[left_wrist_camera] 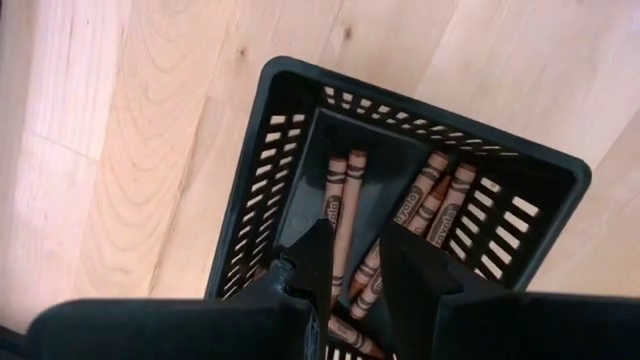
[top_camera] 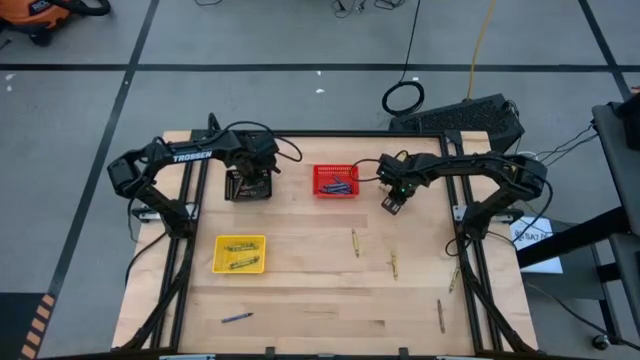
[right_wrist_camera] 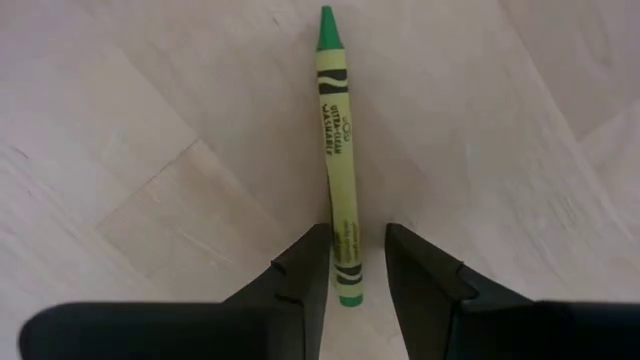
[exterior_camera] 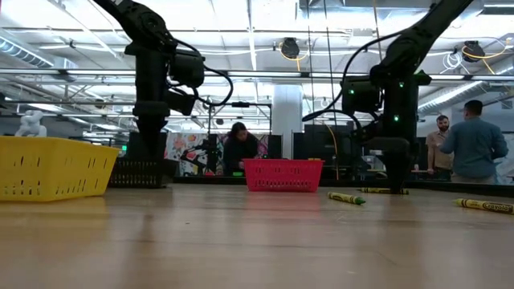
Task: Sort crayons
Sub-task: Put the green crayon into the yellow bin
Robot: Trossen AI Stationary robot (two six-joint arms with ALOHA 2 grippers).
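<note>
Yellow-green crayon (right_wrist_camera: 337, 170) lying flat on the worktop (top_camera: 320, 290) just to the right of the red basket (top_camera: 336, 181); its wrapper carries printed lettering too small to read with certainty, and its butt end sits between the fingers of the right claw (right_wrist_camera: 357, 262), which stand slightly apart on either side of it without clearly clamping it. The right arm reaches in from the worktop's right edge, elbow raised, claw pointing down.

Blue crayons (top_camera: 338, 186) lie inside the red basket; their number cannot be told. Yellow-green crayons (top_camera: 238, 247) lie in the yellow basket (top_camera: 240, 254), in front of and to the left of the red basket. Brown crayons (left_wrist_camera: 345, 195), at least five, with wrappers reading "Crayola", lie in the black basket (left_wrist_camera: 300, 110), just left of the red basket.

The left claw (left_wrist_camera: 358, 262), fingers slightly apart and holding nothing visible, hangs over the black basket; the left arm bears the word "TROSSEN".

Loose on the worktop in front of the red basket: one blue crayon (top_camera: 237, 317), one brown crayon and three further yellow-green crayons (top_camera: 393, 265).
</note>
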